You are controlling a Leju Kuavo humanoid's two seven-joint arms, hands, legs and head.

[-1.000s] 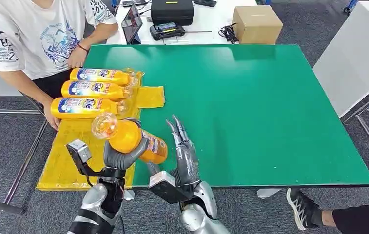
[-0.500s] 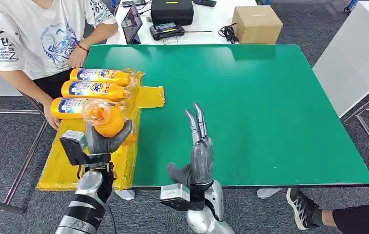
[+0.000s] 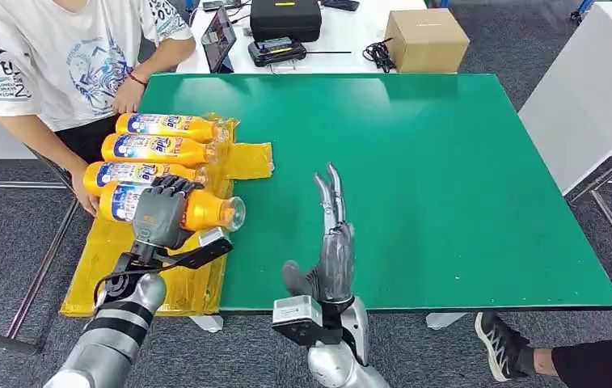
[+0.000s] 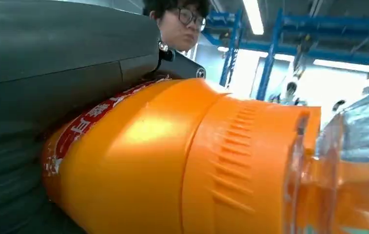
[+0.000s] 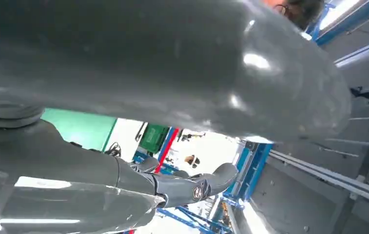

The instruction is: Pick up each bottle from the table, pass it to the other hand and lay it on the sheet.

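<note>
My left hand (image 3: 157, 217) grips an orange bottle (image 3: 205, 212) around its middle and holds it lying sideways over the yellow sheet (image 3: 116, 267), its clear cap pointing right. In the left wrist view the same bottle (image 4: 163, 161) lies close against my grey palm (image 4: 50, 58). Three more orange bottles (image 3: 161, 149) lie side by side on the sheet just beyond it. My right hand (image 3: 333, 246) stands over the green table (image 3: 448, 178) near its front edge, empty, fingers straight and pointing away from me; the right wrist view shows its fingers (image 5: 192, 187) apart.
A person in a white T-shirt (image 3: 60, 56) sits at the table's far left corner, one hand (image 3: 128, 93) by the sheet. Behind the green table stand a cardboard box (image 3: 427, 39), a black case (image 3: 284, 18) and a tablet (image 3: 218, 39). A shoe (image 3: 500, 343) shows at the lower right.
My left hand has turned the bottle from upright to lying sideways and lowered it toward the sheet beside the third bottle. The right hand, empty since the handover, has moved higher.
</note>
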